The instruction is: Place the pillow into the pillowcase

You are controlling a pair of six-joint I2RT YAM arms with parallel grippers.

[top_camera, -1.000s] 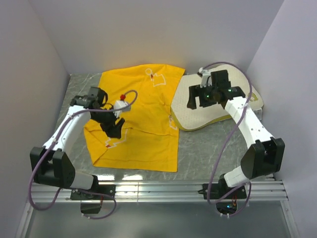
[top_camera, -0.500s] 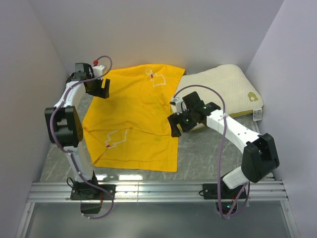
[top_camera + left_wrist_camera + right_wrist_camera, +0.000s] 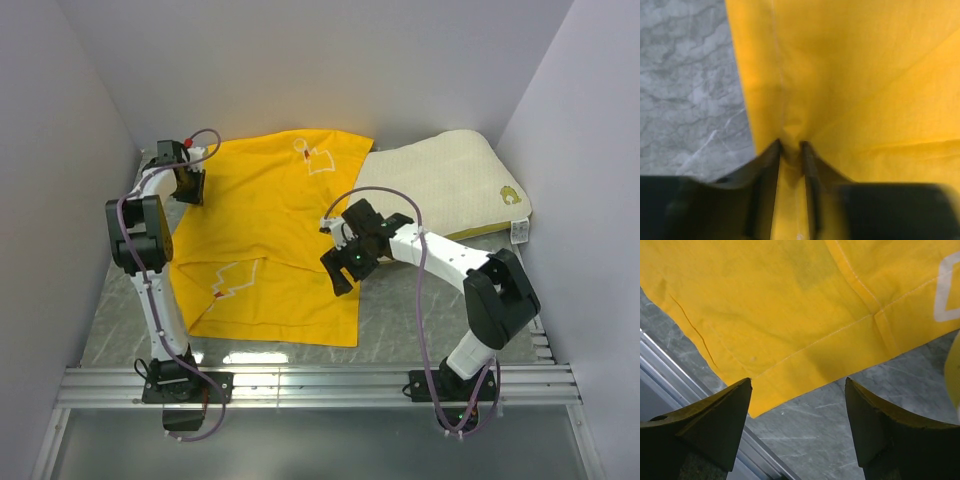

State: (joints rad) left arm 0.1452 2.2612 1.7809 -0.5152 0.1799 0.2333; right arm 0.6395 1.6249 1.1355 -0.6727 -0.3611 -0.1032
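Observation:
The yellow pillowcase (image 3: 270,230) lies flat on the table's left and middle, white outline drawings facing up. The cream-white pillow (image 3: 440,185) rests at the back right, next to the case's right edge. My left gripper (image 3: 190,187) sits at the case's far left edge. In the left wrist view its jaws (image 3: 790,145) stand nearly together, pinching a puckered fold of the yellow fabric (image 3: 865,75). My right gripper (image 3: 338,272) hangs open over the case's right edge; between its fingertips (image 3: 797,381) show the hem (image 3: 780,305) and bare table.
Grey marbled tabletop (image 3: 420,310) shows around the case. A metal rail (image 3: 320,385) runs along the near edge and also appears in the right wrist view (image 3: 685,375). Pale walls close in the left, back and right sides.
The left arm swung from the case's middle to its far left edge and its jaws narrowed onto the fabric. The right arm left the pillow and came down to the case's right edge.

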